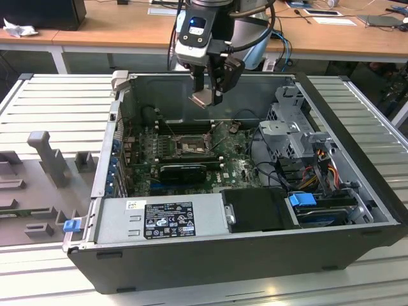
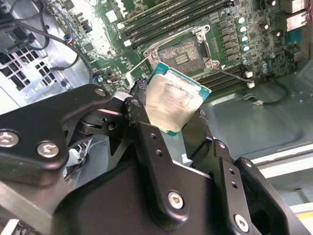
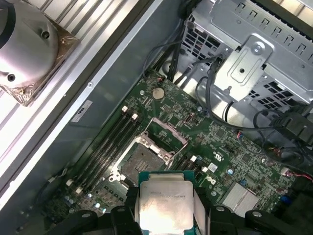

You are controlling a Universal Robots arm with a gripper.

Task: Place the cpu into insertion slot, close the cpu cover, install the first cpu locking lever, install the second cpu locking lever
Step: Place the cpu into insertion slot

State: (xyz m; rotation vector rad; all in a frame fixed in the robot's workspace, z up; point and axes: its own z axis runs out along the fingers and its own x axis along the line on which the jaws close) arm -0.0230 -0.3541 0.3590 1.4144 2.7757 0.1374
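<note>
Gripper [image 1: 210, 95] is clamping the cpu [image 2: 172, 105] by its edges, hanging above the open computer case [image 1: 191, 255]. The insertion slot [image 3: 139, 159] is lying bare and the cpu cover [image 3: 167, 133] is standing raised, so all four steps appear to be outstanding. The exterior view is giving the height over the motherboard [image 1: 236, 169]; both wrist views are giving the chip's pale top.

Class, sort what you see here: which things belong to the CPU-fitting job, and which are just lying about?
Job in hand:
cpu, held in the gripper
insertion slot
cpu cover

Lying about:
power supply
drive cage
memory slots
heatsink
</note>
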